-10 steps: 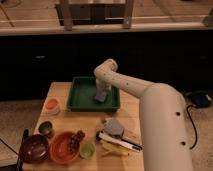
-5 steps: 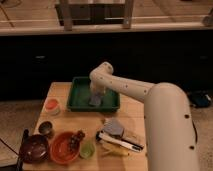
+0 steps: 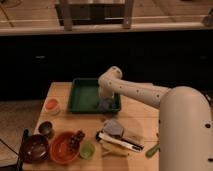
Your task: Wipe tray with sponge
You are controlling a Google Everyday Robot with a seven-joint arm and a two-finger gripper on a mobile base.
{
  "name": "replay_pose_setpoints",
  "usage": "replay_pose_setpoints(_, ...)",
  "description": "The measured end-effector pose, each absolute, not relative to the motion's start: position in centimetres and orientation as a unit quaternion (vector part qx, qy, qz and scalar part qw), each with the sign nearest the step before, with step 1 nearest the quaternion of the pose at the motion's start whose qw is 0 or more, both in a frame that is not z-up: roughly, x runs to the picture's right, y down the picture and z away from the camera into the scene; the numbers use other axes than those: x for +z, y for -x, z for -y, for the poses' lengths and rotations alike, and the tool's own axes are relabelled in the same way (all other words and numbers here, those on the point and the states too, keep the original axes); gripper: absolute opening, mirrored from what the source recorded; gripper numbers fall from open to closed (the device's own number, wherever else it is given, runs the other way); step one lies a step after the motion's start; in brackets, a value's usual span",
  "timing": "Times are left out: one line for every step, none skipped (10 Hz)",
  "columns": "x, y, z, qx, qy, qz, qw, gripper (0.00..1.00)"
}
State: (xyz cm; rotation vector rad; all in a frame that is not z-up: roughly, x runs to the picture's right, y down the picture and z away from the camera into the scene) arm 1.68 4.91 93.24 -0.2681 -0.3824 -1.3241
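Sponge at the tray's front right corner, under the gripper

The sponge lies in the tray by its front right corner. The gripper is down on it; whether it clamps the sponge I cannot tell. The tray sits at the back edge of a wooden table. Near the table's front edge are an orange bowl, a dark bowl, a green cup and utensils. A dark wall runs behind. Half a second ago gripper and sponge were nearer the tray's middle.
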Motion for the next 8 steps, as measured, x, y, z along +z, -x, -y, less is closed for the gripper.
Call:
replay_pose_setpoints(94.0, -2.2, -4.2, -0.606, 0.129, 0.171, 0.766, 0.02)
replay_pose_setpoints(95.3, -2.6, -3.0, -0.603, 0.136, 0.166, 0.768, 0.02)
replay_pose_setpoints(96.3, -2.9, -1.7, -0.602, 0.139, 0.161, 0.770, 0.02)
replay_pose_setpoints(97.2, -2.9, -0.6, -0.602, 0.140, 0.159, 0.770, 0.02)
replay_pose_setpoints(97.7, -2.0, 0.4, -0.605, 0.136, 0.162, 0.768, 0.02)
replay_pose_setpoints(97.8, -0.7, 0.9, -0.609, 0.129, 0.168, 0.764, 0.02)
replay_pose_setpoints(97.6, 0.9, 1.0, -0.615, 0.120, 0.178, 0.759, 0.02)
replay_pose_setpoints(97.2, 2.3, 0.7, -0.619, 0.110, 0.188, 0.755, 0.02)
